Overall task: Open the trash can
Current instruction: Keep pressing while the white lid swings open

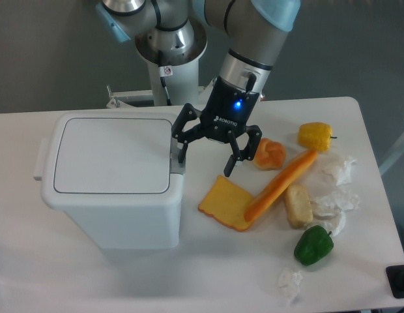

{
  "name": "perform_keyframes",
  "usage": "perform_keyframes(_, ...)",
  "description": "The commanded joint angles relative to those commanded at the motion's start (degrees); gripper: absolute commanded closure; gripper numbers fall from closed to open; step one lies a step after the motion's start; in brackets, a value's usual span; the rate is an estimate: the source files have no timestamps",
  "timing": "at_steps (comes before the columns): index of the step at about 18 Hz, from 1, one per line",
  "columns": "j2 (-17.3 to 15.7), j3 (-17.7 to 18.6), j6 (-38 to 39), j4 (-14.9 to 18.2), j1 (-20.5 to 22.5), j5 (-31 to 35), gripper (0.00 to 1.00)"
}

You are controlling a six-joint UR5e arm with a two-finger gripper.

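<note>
**Open gripper at the right edge of the closed trash can**

On the white table (91, 280) there is one trash can (111, 189), white and rectangular, in the left half of the frame. Its flat lid (111, 155) lies closed. To the right of it are the small things: one orange-yellow slice of toy cheese (228, 203), one long carrot (280, 184) lying diagonally with its lower end on the cheese, one croissant-like bun (270, 154), one yellow pepper (315, 135), one piece of bread (298, 205), one green pepper (313, 246), and several crumpled pieces of white paper (335, 189), at least three, with a separate small one (290, 282) near the bottom edge.

The one gripper (206, 156) stands at the upper right corner of the trash can. Its two fingers are spread wide apart and hold nothing. The left finger in the picture (182, 150) points down just at the right rim of the lid, where a small grey tab (178, 171) is; I cannot tell if it touches. The other finger (232, 163) hangs over the table, just above the cheese.

The arm (251, 49) comes down from the upper centre of the frame, tilted to the lower left, with a blue light on the wrist.
</note>
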State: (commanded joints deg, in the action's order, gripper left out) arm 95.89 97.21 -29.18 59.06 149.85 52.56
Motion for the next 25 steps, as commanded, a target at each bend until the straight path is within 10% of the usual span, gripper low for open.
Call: perform_keyframes(25,-0.7,-5.53,-1.23,-0.44,0.44,0.44,0.0)
